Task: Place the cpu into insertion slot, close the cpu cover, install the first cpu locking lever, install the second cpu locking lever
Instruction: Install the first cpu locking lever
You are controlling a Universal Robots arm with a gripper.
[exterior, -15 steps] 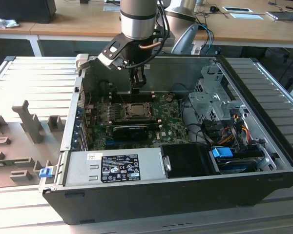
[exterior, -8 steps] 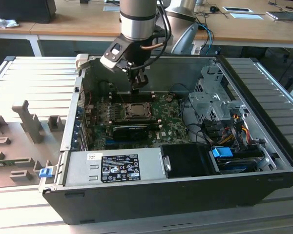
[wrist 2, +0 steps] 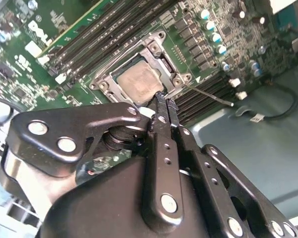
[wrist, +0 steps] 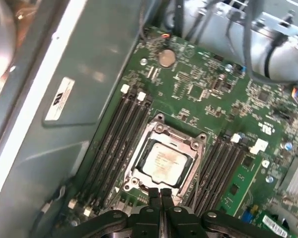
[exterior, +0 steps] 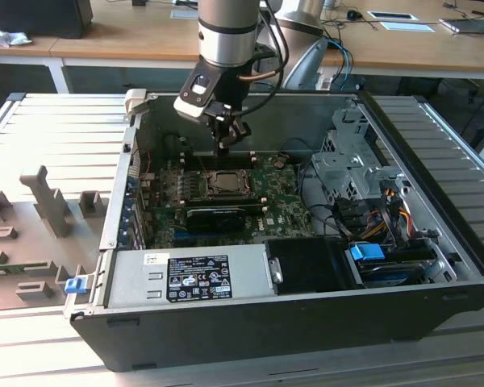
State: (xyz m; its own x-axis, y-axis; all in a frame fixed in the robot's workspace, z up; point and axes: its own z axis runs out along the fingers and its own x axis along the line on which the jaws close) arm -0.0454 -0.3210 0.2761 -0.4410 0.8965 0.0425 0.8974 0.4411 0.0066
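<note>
While the arm (exterior: 226, 32) points straight down, its claw (wrist: 160, 191) (pressed together) hangs beside the cpu cover (wrist: 175, 135).

The cpu (wrist: 165, 161), a flat square chip with a dull silver-grey top, lies level in its socket (wrist: 159, 118) just past the tips of the claw (wrist: 160, 193), its top bare through the square cut-out of the cpu cover (wrist: 138, 163). The cpu cover, a thin grey metal frame, lies flat down around the chip, its nearest edge right at the claw's tips. In the second wrist view a thin wire locking lever (wrist 2: 208, 94) slants outward from the socket corner just beside the claw.
</note>
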